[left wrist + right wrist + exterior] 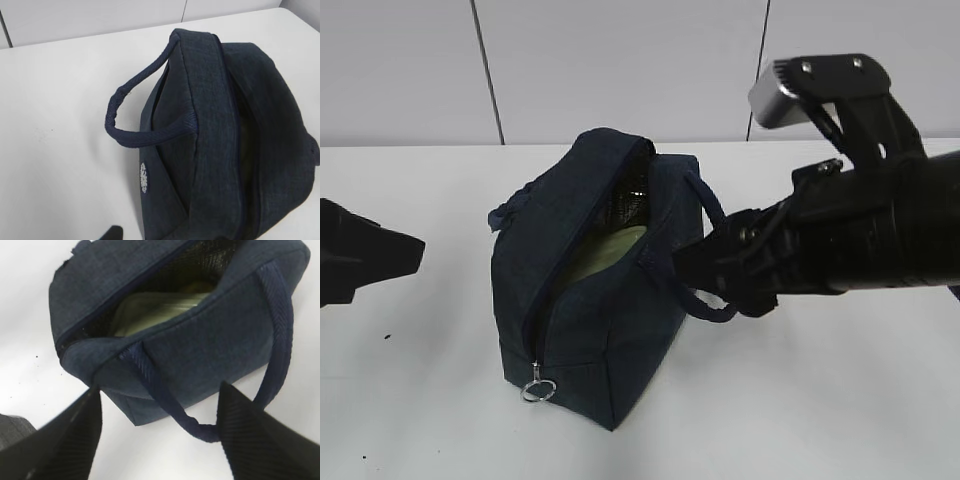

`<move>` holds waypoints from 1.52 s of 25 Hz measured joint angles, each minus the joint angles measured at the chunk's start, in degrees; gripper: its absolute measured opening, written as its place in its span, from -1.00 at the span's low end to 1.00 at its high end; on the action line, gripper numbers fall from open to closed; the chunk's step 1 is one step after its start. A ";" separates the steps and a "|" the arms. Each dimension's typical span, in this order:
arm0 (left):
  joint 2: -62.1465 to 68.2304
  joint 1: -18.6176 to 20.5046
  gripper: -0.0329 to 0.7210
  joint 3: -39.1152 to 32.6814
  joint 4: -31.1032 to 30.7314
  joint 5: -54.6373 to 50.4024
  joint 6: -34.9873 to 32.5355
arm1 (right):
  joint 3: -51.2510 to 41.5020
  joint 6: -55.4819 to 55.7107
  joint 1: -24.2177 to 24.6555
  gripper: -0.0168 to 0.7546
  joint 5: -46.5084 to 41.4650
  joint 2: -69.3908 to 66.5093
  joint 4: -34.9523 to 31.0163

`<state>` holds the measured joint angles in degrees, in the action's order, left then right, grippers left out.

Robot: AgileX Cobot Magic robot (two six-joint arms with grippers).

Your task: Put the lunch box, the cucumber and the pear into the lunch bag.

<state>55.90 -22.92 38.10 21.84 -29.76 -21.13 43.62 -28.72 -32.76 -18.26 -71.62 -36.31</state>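
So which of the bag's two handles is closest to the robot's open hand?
The handle on the lunch bag's right side: it loops down between the right hand's spread fingers. The other handle hangs on the far side.

A lab bench: bare white table [840, 400] against plain grey panelled wall [620, 60].

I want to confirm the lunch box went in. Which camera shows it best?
The right wrist view: the pale sage-green lunch box lid lies in the open dark navy fabric lunch bag. The exterior view shows a green sliver; the left wrist view shows only the bag's outside.
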 joint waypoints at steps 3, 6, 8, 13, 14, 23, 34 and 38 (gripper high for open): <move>-0.28 0.00 -0.01 0.03 0.05 0.37 0.00 | -0.66 -0.38 0.00 0.46 0.55 0.00 -0.39; -0.23 0.00 -0.03 0.03 0.05 0.57 0.00 | -0.66 -0.57 0.00 0.46 0.99 0.00 -0.50; -0.23 0.00 -0.07 0.03 0.05 0.57 0.00 | -0.66 -0.72 0.00 0.46 0.99 0.00 -0.60; -0.23 0.00 -0.16 0.03 0.12 0.57 0.00 | -0.66 -0.72 0.00 0.45 1.08 0.00 -1.36; -0.23 0.00 -0.18 0.03 0.12 0.57 0.00 | -0.66 -0.72 0.00 0.45 1.08 0.00 -1.49; -0.23 0.00 -0.27 0.03 0.18 0.62 0.00 | -0.83 12.04 -4.94 0.32 4.13 0.36 15.52; -0.23 0.00 -0.27 0.03 0.20 0.62 0.00 | -12.60 40.80 -17.72 0.18 27.48 -6.34 48.34; -0.23 0.00 -0.27 0.03 0.20 0.62 0.00 | -12.60 41.32 -17.72 0.17 36.87 -14.55 51.19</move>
<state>55.67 -22.92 38.14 22.04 -29.15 -21.13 31.02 12.60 -50.48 18.61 -86.17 14.88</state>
